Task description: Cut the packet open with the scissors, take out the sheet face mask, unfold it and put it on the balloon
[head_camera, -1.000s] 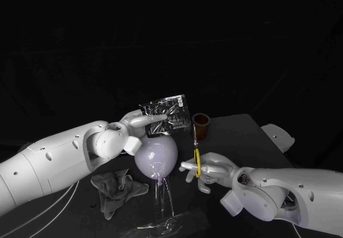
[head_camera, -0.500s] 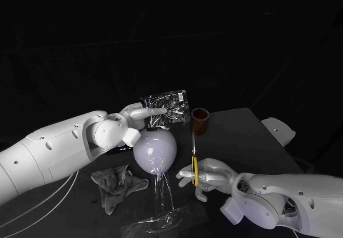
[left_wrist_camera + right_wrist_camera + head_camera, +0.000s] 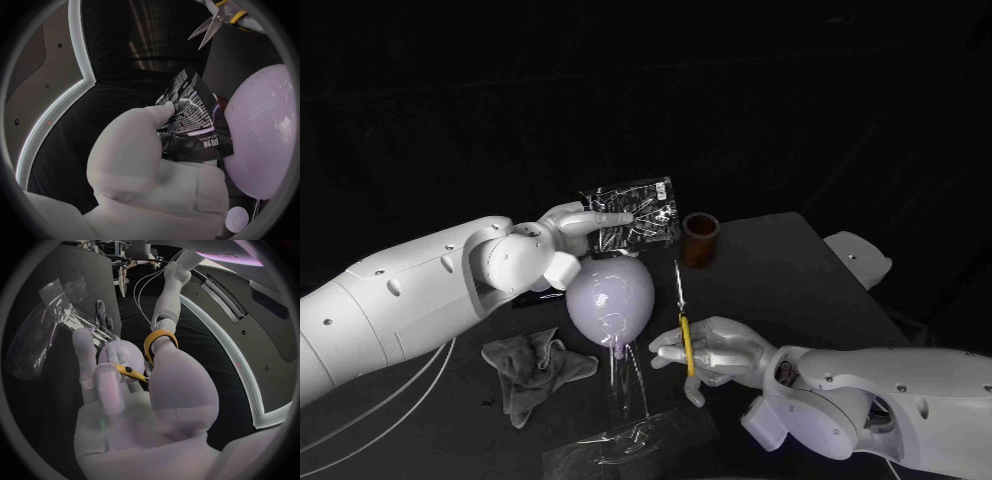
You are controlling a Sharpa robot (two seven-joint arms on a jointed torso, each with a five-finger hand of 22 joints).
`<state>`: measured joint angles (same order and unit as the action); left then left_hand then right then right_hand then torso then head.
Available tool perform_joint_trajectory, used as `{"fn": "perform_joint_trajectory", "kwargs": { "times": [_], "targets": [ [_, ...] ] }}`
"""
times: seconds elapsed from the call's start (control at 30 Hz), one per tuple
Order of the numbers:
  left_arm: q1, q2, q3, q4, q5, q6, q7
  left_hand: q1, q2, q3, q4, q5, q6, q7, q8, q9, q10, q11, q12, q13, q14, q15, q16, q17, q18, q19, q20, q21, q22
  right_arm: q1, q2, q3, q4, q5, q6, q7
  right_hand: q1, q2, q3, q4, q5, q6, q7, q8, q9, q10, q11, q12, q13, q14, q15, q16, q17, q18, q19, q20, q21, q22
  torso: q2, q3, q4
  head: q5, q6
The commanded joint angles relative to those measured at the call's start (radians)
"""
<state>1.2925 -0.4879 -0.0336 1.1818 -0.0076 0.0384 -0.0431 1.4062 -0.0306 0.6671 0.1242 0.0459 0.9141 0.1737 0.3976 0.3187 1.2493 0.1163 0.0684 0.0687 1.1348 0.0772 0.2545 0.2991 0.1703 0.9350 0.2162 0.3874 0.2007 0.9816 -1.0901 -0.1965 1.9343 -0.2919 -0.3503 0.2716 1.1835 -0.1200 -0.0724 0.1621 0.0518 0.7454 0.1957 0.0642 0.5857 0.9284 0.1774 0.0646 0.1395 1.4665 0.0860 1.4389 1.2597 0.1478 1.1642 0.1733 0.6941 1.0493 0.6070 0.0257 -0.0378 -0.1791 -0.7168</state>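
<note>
My left hand holds the silver and black packet upright by its side, just above the pale lilac balloon. From the left wrist the packet stands pinched at my fingertips, beside the balloon. My right hand grips the yellow-handled scissors with the blades pointing up, tips a little below the packet's lower right corner. In the left wrist view the scissors show their blades slightly parted. The right wrist view shows the yellow handles round the fingers of my right hand.
The balloon sits on a clear stand. A brown cylinder stands behind the scissors. A crumpled grey cloth lies at the left front. A white object sits at the table's right edge.
The camera has shifted, so everything sits slightly higher. Relative to the packet, my right hand has carried the scissors slightly left and lower. The left hand keeps its hold.
</note>
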Motion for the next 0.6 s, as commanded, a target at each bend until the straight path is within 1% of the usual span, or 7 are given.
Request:
{"fn": "perform_joint_trajectory", "kwargs": {
  "times": [0.03, 0.2, 0.23, 0.27, 0.3, 0.4, 0.6],
  "targets": [
    [0.003, 0.003, 0.002, 0.006, -0.002, 0.034, -0.008, 0.0, 0.008, 0.007, 0.003, 0.003, -0.006, 0.002, 0.004, 0.243, 0.006, 0.0, -0.001, 0.001, 0.004, 0.0, 0.002, 0.001, 0.012, 0.006, -0.004, 0.006, 0.001, -0.001, 0.003, 0.001, 0.002, -0.025, 0.018, 0.017, 0.012, 0.002, -0.017, 0.006, -0.004, -0.011, 0.055, 0.0, -0.004, -0.009, 0.003, -0.002, -0.01, 0.012, 0.005, 0.001, -0.003, 0.02, -0.009, 0.001, -0.012, -0.007, 0.0, -0.0013, 0.0009, 0.002, -0.003],
    [0.003, 0.002, 0.001, 0.01, -0.006, 0.053, -0.01, -0.001, 0.008, 0.007, 0.003, 0.003, -0.006, 0.002, 0.005, 0.245, 0.007, 0.0, -0.001, 0.001, 0.005, 0.0, 0.002, 0.002, 0.012, 0.007, -0.004, 0.007, 0.002, -0.002, 0.006, 0.001, 0.003, -0.017, 0.025, 0.014, 0.041, 0.0, -0.072, 0.041, -0.003, -0.067, 0.069, 0.0, -0.021, -0.045, 0.015, -0.003, -0.044, 0.009, 0.015, 0.003, -0.011, 0.028, -0.033, 0.011, -0.056, -0.037, 0.0, -0.0017, -0.0005, 0.003, -0.009],
    [0.003, 0.002, 0.001, 0.011, -0.008, 0.056, -0.011, -0.001, 0.008, 0.007, 0.003, 0.003, -0.006, 0.002, 0.005, 0.245, 0.007, 0.0, -0.001, 0.001, 0.005, 0.0, 0.002, 0.002, 0.012, 0.007, -0.004, 0.007, 0.002, -0.002, 0.006, 0.001, 0.004, -0.015, 0.025, 0.013, 0.041, 0.0, -0.072, 0.041, -0.003, -0.067, 0.069, 0.0, -0.021, -0.045, 0.015, -0.003, -0.044, 0.009, 0.015, 0.003, -0.011, 0.028, -0.033, 0.011, -0.056, -0.037, 0.001, -0.0016, -0.0007, 0.003, -0.009],
    [0.003, 0.001, 0.001, 0.011, -0.009, 0.059, -0.011, -0.002, 0.008, 0.008, 0.003, 0.003, -0.006, 0.002, 0.005, 0.246, 0.007, 0.0, -0.001, 0.001, 0.005, 0.0, 0.002, 0.002, 0.012, 0.007, -0.004, 0.008, 0.002, -0.002, 0.006, 0.001, 0.004, -0.013, 0.026, 0.013, 0.057, -0.001, -0.085, 0.061, -0.003, -0.089, 0.071, 0.007, -0.025, -0.05, 0.019, -0.001, -0.055, 0.009, 0.018, 0.007, -0.009, 0.03, -0.037, 0.015, -0.066, -0.045, 0.0, -0.0016, -0.0007, 0.003, -0.01],
    [0.003, 0.001, 0.001, 0.012, -0.011, 0.063, -0.012, -0.002, 0.008, 0.008, 0.003, 0.003, -0.006, 0.002, 0.005, 0.246, 0.007, 0.0, -0.001, 0.001, 0.005, 0.0, 0.002, 0.002, 0.012, 0.007, -0.004, 0.008, 0.002, -0.002, 0.005, 0.001, 0.004, -0.01, 0.026, 0.014, 0.061, -0.002, -0.087, 0.066, -0.004, -0.092, 0.073, 0.008, -0.025, -0.051, 0.018, -0.001, -0.057, 0.009, 0.019, 0.007, -0.009, 0.031, -0.038, 0.015, -0.068, -0.047, 0.0, -0.0017, -0.0007, 0.003, -0.01],
    [0.003, -0.002, 0.001, 0.012, -0.014, 0.071, -0.013, -0.003, 0.008, 0.008, 0.004, 0.003, -0.007, 0.002, 0.007, 0.249, 0.008, 0.0, -0.001, 0.001, 0.006, 0.0, 0.002, 0.003, 0.012, 0.007, -0.005, 0.009, 0.002, -0.002, 0.002, 0.002, 0.006, 0.0, 0.027, 0.016, 0.073, 0.001, -0.093, 0.08, -0.003, -0.095, 0.073, 0.018, -0.025, -0.049, 0.018, 0.001, -0.063, 0.013, 0.019, 0.014, 0.001, 0.031, -0.035, 0.016, -0.064, -0.047, 0.0, -0.0014, 0.0007, 0.0, -0.009],
    [0.003, -0.008, 0.001, 0.011, -0.015, 0.077, -0.013, -0.005, 0.008, 0.008, 0.005, 0.003, -0.008, 0.001, 0.008, 0.253, 0.009, -0.001, -0.001, 0.001, 0.007, -0.001, 0.002, 0.004, 0.012, 0.008, -0.005, 0.011, 0.003, -0.002, -0.006, 0.004, 0.007, 0.012, 0.029, 0.021, 0.092, 0.013, -0.103, 0.1, -0.003, -0.088, 0.067, 0.042, -0.021, -0.029, 0.013, 0.006, -0.07, 0.018, 0.016, 0.022, 0.011, 0.03, -0.024, 0.013, -0.05, -0.042, 0.0, -0.0009, -0.0001, -0.002, -0.008]
  ]
}}
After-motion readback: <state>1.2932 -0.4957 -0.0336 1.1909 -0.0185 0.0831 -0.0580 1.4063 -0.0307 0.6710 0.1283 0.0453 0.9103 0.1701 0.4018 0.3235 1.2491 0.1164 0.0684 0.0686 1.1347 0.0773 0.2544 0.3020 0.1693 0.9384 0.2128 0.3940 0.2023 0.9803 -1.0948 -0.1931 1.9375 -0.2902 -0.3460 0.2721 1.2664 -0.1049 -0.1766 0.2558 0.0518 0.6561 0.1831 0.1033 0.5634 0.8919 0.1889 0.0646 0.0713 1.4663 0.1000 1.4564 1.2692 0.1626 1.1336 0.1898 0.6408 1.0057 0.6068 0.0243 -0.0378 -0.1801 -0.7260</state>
